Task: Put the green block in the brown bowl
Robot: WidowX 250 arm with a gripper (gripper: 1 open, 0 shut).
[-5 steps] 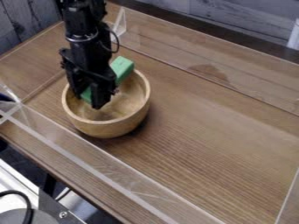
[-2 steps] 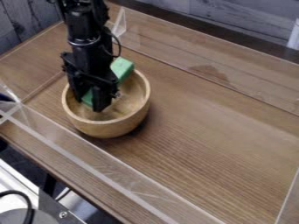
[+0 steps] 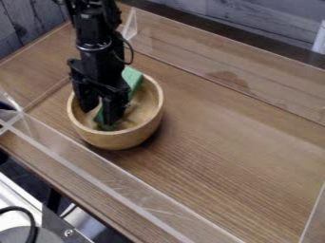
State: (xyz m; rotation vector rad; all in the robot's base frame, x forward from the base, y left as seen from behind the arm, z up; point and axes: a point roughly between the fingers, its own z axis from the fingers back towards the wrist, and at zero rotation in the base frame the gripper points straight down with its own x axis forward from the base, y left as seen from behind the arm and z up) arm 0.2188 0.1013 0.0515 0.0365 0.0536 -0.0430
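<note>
The gripper (image 3: pixel 103 110) stands spread inside the brown bowl (image 3: pixel 146 121), the green block (image 3: pixel 122 95) lying between its fingers; a straight-up lift should avoid nudging either

My arm (image 3: pixel 91 38) is all matte black, blocky segments stacked, ending in a dark two-fingered gripper (image 3: pixel 102 106).

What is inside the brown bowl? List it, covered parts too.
Inside the brown bowl lies the green block, with the open gripper reaching down into it. The gripper covers most of the block and part of the bowl's floor.
</note>
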